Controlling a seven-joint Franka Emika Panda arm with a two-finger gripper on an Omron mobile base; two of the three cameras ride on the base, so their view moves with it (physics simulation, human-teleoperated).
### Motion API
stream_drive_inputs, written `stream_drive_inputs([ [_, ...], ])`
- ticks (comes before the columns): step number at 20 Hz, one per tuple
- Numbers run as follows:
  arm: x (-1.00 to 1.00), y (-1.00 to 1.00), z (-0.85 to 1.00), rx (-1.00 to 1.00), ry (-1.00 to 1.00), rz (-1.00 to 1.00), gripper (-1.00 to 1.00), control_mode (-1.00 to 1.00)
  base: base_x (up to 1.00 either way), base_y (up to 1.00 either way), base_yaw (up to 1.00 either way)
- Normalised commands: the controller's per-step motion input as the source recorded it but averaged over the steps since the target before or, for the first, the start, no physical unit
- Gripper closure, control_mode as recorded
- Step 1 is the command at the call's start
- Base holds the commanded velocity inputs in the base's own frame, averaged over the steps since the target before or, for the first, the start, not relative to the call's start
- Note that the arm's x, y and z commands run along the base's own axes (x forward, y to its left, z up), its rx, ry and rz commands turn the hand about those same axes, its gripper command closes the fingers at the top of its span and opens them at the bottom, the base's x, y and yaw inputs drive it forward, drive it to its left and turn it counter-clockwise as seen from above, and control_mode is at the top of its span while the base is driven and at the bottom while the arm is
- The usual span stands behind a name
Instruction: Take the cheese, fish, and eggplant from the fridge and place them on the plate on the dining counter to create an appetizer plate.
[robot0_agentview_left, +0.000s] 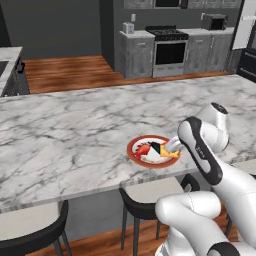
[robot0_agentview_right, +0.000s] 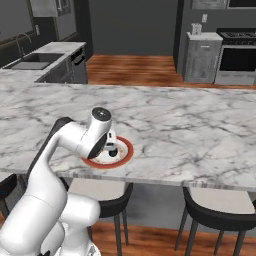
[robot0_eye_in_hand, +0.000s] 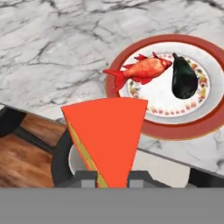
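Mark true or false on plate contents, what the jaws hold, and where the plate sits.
1. The fish lies on the plate. True.
2. The eggplant sits on the bare counter. False: it is on the plate beside the fish.
3. The gripper has its jaws shut on the cheese. True.
4. The cheese rests on the plate. False: it is held short of the plate.
5. The plate sits near the edge of the dining counter by the stools. True.
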Motion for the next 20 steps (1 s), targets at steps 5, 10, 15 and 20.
stream_drive_inputs([
  [5,0.46,0.0,-0.33,0.0,0.0,0.0,1.0,-1.0,0.0,0.0,0.0],
  [10,0.42,-0.01,-0.28,0.0,0.01,0.0,1.0,-1.0,0.0,0.0,0.0],
  [15,0.34,-0.04,-0.24,0.0,0.03,0.0,1.0,-1.0,0.0,0.0,0.0],
  [20,0.35,-0.12,-0.24,0.0,0.01,0.0,1.0,-1.0,0.0,0.0,0.0],
])
